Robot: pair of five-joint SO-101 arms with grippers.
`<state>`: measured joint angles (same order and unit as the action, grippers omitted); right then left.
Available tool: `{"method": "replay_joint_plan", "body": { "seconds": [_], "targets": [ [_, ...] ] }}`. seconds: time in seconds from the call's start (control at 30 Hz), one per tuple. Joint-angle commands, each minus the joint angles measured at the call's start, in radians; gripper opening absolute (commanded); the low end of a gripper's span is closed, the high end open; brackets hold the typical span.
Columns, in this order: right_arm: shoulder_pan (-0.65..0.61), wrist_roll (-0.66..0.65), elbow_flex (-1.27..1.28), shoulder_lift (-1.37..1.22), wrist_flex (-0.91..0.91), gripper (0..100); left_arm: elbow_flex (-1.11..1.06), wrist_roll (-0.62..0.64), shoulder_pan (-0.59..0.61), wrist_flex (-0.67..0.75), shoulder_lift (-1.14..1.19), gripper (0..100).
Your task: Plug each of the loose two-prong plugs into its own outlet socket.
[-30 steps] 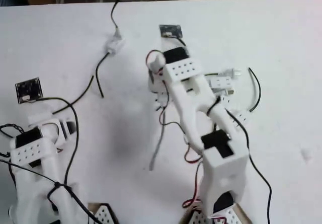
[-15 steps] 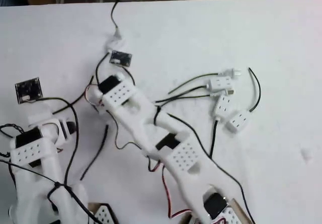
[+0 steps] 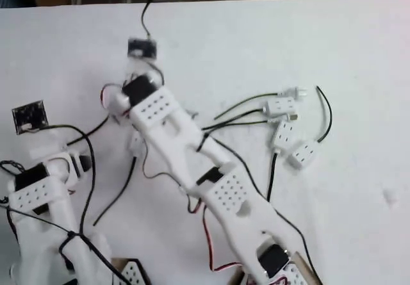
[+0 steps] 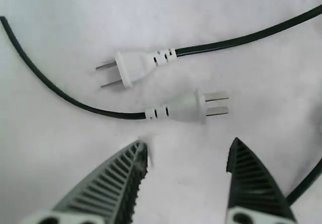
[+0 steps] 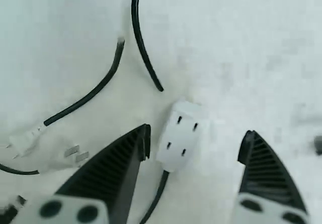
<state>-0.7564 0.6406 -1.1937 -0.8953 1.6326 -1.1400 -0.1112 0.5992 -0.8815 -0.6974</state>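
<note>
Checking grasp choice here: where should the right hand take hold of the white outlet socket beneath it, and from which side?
Grip the outlet socket by its two long side walls, coming down from above. It lies flat, slots up, its cord leaving the end nearer the hand, so both sides are free. The open right hand straddles it, probably well aligned.
</note>
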Motion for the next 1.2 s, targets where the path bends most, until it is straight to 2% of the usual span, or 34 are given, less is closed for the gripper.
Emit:
{"method": "replay_joint_plan", "body": {
  "seconds": [0.0,0.23,0.37,0.53,0.67,0.97,1.1,1.17],
  "targets": [
    [0.105,-0.143,-0.170,0.056,0.088,27.6,0.114,-0.195,0.064,0.009,-0.030,26],
    [0.321,-0.315,-0.054,0.064,0.088,27.6,0.250,-0.664,0.110,-0.091,-0.028,26],
    [0.394,-0.413,0.089,0.062,0.088,27.6,0.244,-0.890,0.105,-0.025,-0.028,26],
    [0.450,-0.439,0.206,0.054,0.087,27.6,0.118,-1.200,0.048,0.069,-0.028,25],
    [0.469,-0.437,0.215,0.056,0.087,27.6,0.014,-1.263,0.007,0.181,-0.028,25],
    [0.476,-0.433,0.213,0.054,0.087,27.6,-0.106,-1.283,-0.024,0.356,-0.027,25],
    [0.478,-0.433,0.215,0.054,0.087,27.6,-0.118,-1.274,-0.048,0.368,0.025,23],
    [0.478,-0.433,0.215,0.054,0.087,27.6,-0.075,-1.224,-0.050,0.365,0.096,20]
  ]
}}
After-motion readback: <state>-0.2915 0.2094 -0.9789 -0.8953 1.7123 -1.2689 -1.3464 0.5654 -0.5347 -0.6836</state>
